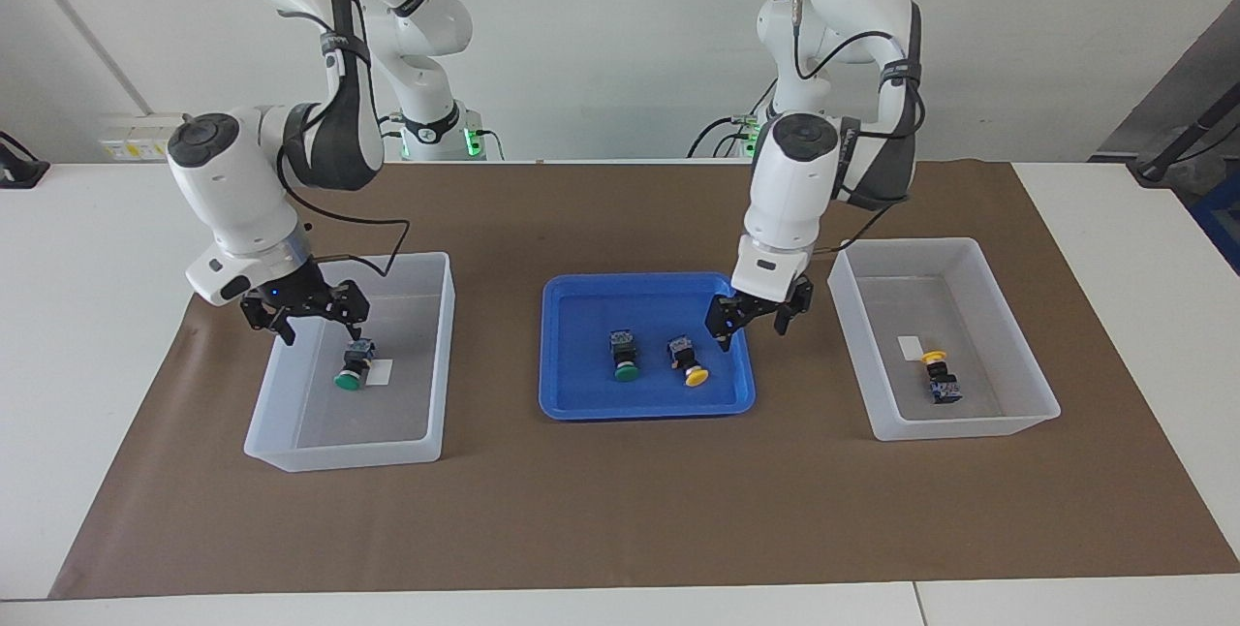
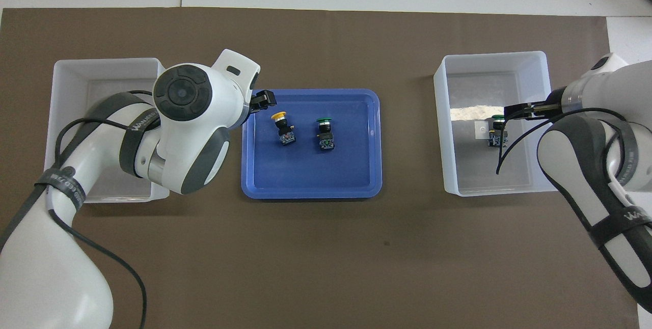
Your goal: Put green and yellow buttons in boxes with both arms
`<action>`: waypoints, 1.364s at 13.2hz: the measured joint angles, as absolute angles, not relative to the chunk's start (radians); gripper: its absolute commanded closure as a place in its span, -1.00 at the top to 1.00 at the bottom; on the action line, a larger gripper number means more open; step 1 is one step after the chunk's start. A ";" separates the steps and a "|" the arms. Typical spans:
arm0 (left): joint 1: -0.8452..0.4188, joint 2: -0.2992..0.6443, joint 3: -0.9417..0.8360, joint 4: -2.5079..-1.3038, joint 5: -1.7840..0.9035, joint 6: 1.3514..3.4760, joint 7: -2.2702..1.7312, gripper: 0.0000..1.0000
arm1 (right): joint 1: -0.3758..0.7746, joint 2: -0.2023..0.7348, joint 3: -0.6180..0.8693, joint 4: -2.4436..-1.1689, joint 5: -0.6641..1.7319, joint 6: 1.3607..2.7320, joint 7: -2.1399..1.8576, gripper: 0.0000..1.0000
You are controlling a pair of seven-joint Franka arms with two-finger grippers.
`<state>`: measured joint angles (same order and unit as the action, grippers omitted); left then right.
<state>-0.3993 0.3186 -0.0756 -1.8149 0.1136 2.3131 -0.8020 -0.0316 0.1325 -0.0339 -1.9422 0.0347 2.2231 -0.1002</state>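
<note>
A green button (image 1: 353, 366) lies in the box (image 1: 442, 355) at the right arm's end; it also shows in the overhead view (image 2: 497, 130). My right gripper (image 1: 322, 331) hangs open and empty well above it, higher than the box walls. A yellow button (image 1: 938, 376) lies in the other box (image 1: 1009, 318) at the left arm's end. A green button (image 1: 625, 358) and a yellow button (image 1: 688, 362) lie in the blue tray (image 1: 581, 405). My left gripper (image 1: 754, 329) is open and empty over the tray's edge beside the yellow button.
The brown mat (image 1: 620, 510) covers the middle of the white table. In the overhead view the left arm (image 2: 188, 125) covers much of its box (image 2: 102, 64), and the yellow button in that box is hidden.
</note>
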 measured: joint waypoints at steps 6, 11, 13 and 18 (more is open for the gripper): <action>-0.440 0.450 -0.073 -1.816 0.160 2.470 -0.944 0.73 | -0.019 0.034 -0.024 -1.753 0.021 1.846 0.055 1.00; -0.474 0.450 -0.074 -1.840 0.160 2.460 -0.948 -1.00 | 0.014 0.006 -0.019 -1.676 0.012 1.727 0.090 1.00; -0.476 0.447 -0.073 -1.839 0.161 2.445 -0.949 -1.00 | 0.046 0.007 -0.017 -1.677 0.012 1.737 0.094 1.00; -0.451 0.340 -0.054 -1.826 0.163 2.335 -0.947 -1.00 | 0.186 0.077 -0.010 -1.684 0.012 1.850 0.217 1.00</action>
